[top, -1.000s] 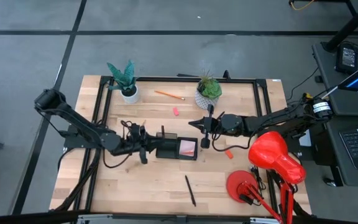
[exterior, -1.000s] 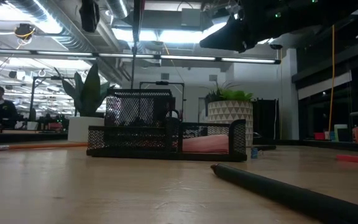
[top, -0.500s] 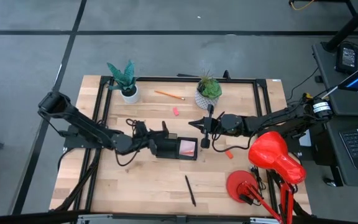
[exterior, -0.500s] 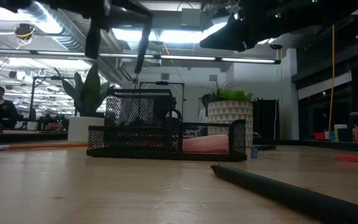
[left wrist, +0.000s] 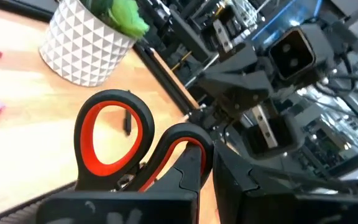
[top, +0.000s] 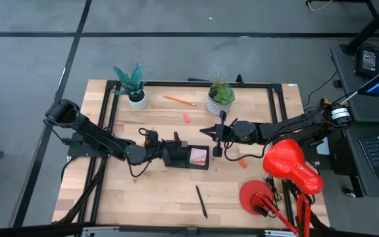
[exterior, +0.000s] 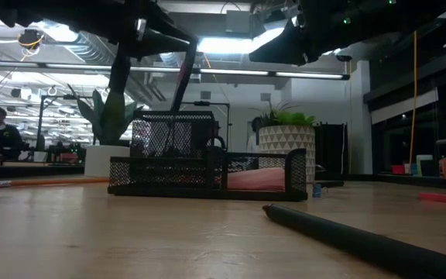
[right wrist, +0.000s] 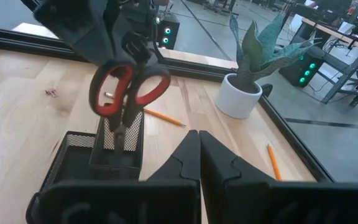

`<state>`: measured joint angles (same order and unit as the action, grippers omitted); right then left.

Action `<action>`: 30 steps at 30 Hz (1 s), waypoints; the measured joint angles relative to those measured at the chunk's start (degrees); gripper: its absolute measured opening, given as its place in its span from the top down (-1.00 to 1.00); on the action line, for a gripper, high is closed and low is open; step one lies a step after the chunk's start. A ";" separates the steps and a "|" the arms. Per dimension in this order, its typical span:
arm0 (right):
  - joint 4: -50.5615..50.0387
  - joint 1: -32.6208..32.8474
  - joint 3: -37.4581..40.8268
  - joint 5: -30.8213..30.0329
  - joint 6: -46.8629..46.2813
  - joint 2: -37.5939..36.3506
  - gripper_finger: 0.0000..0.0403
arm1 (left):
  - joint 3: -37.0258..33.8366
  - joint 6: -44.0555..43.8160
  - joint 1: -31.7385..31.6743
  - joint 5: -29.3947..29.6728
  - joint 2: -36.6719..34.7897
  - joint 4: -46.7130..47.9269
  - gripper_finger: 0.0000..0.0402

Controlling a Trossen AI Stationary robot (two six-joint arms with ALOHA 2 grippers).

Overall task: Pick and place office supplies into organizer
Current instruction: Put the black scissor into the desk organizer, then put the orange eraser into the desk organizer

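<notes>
A dark pen (exterior: 362,236) lies nearest on the wooden table (top: 156,204). Beyond it sits the black mesh organizer (exterior: 207,172), a pink sticky-note block (top: 198,157) in its end compartment. The left gripper (top: 165,149) hangs over the tall cup end, clamped on the red-handled scissors (right wrist: 126,87) — blades pointing down into the cup. The right gripper (top: 217,138) waits beside the organizer, fingers pressed together. Farther back: a pencil (top: 179,101) and two potted plants (top: 220,96).
</notes>
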<state>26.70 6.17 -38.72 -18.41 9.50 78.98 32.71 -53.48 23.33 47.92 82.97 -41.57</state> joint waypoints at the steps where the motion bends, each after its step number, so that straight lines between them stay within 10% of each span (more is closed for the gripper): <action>1: 0.00 0.00 0.00 0.00 0.00 0.00 1.00 | 0.00 0.02 0.02 0.00 0.26 0.08 0.94; 16: 0.07 0.00 0.00 0.00 -0.02 0.00 0.97 | 0.00 6.28 -2.44 -1.59 0.33 0.45 0.45; 30: 0.07 0.00 0.00 0.02 -1.00 0.00 0.97 | 0.02 25.83 -2.35 -4.62 -3.83 0.72 0.38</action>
<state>26.76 6.17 -38.72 -18.39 8.50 78.98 32.73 -27.65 20.98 43.31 79.15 -40.85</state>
